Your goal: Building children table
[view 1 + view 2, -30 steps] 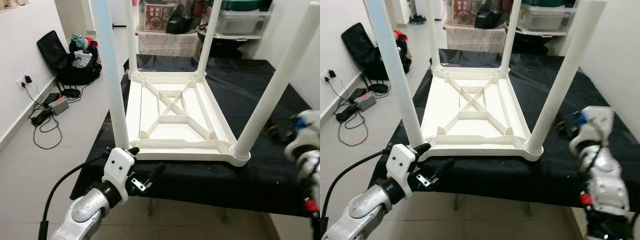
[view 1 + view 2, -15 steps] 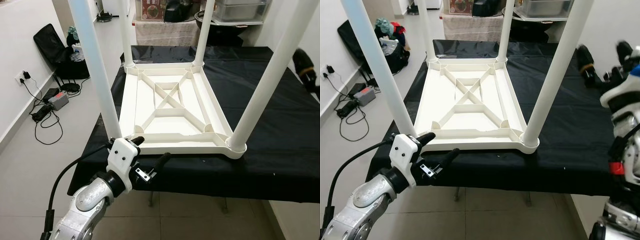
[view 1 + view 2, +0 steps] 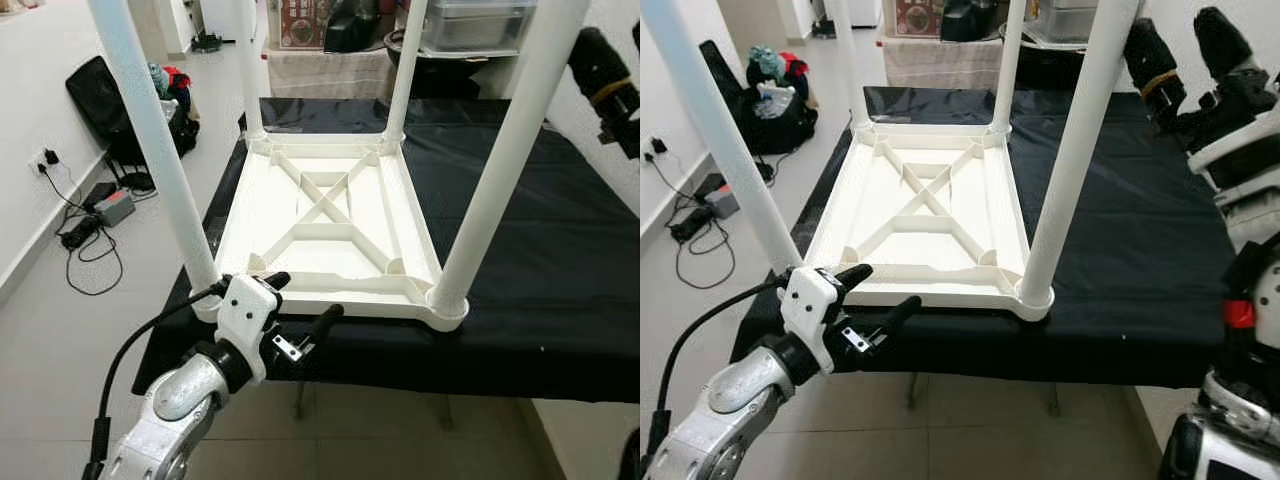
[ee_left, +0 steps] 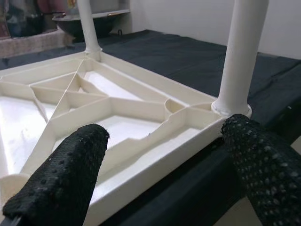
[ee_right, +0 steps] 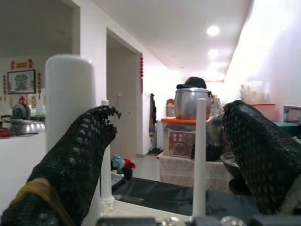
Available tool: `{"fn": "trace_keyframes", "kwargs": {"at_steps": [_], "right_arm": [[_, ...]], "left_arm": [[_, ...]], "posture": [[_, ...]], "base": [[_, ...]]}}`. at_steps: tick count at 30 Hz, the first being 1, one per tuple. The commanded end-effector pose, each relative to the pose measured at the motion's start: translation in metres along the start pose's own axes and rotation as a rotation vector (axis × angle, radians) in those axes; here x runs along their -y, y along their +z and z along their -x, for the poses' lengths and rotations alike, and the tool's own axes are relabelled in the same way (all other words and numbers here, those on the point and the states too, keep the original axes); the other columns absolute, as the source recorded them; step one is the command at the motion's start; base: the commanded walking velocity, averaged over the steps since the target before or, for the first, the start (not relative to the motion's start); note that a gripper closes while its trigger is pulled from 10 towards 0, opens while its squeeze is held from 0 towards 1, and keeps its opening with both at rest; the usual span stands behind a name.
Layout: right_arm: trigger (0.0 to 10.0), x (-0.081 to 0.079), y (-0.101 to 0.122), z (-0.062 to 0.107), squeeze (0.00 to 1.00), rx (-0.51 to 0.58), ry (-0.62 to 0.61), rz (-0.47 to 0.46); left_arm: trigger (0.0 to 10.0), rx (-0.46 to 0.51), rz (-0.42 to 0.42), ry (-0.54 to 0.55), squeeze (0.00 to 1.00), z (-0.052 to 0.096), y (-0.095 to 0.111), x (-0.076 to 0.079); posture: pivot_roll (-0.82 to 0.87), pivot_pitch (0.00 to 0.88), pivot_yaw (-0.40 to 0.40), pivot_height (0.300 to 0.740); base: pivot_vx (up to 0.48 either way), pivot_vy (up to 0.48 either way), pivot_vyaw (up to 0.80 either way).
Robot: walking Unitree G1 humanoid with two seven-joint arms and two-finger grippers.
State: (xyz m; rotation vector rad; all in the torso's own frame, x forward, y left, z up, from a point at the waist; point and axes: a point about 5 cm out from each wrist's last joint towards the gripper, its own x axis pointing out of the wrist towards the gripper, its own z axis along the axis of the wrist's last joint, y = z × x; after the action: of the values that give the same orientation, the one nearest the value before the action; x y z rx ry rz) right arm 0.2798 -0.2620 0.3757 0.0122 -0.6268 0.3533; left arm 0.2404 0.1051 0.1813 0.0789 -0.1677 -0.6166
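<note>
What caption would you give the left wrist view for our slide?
Open left hand poised at the near edge of the upturned white table on a black cloth.

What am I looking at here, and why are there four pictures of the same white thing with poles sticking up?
It is a humanoid robot putting together a child's table. Two pictures come from the cameras in its head, looking down. The other two come from a camera on each wrist, looking along that arm's two black fingers.

The white table lies upside down on a surface under a black cloth, its four legs pointing up. The left tool, on the silver arm, is open at the table's near edge, close to the near left leg. Its wrist picture shows the ribbed underside between the two fingers.

The right tool is raised and open, beside the top of the near right leg. Neither tool holds anything.
</note>
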Motion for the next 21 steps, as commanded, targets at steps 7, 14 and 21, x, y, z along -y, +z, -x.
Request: {"fn": "trace_keyframes", "kwargs": {"at_steps": [7, 14, 21], "right_arm": [[10.0, -0.016, -0.012, -0.002, 0.0, -0.075, 0.079, -0.039], [10.0, 0.004, -0.025, 0.024, 0.0, -0.075, -0.01, -0.192], [10.0, -0.032, -0.033, 0.057, 0.0, -0.196, 0.324, -0.253]], "left_arm": [[10.0, 0.035, -0.012, 0.007, 0.0, -0.004, 0.008, -0.001], [10.0, 0.036, -0.014, 0.0, 0.0, -0.004, 0.008, -0.001], [10.0, 0.04, -0.012, -0.01, 0.0, -0.005, 0.009, -0.001]], "posture": [[-0.12, 0.069, -0.044, 0.74], [-0.13, 0.065, -0.044, 0.74], [-0.14, 0.065, -0.03, 0.74]], "base": [[0.0, 0.0, 0.0], [0.0, 0.0, 0.0], [0.0, 0.0, 0.0]]}}
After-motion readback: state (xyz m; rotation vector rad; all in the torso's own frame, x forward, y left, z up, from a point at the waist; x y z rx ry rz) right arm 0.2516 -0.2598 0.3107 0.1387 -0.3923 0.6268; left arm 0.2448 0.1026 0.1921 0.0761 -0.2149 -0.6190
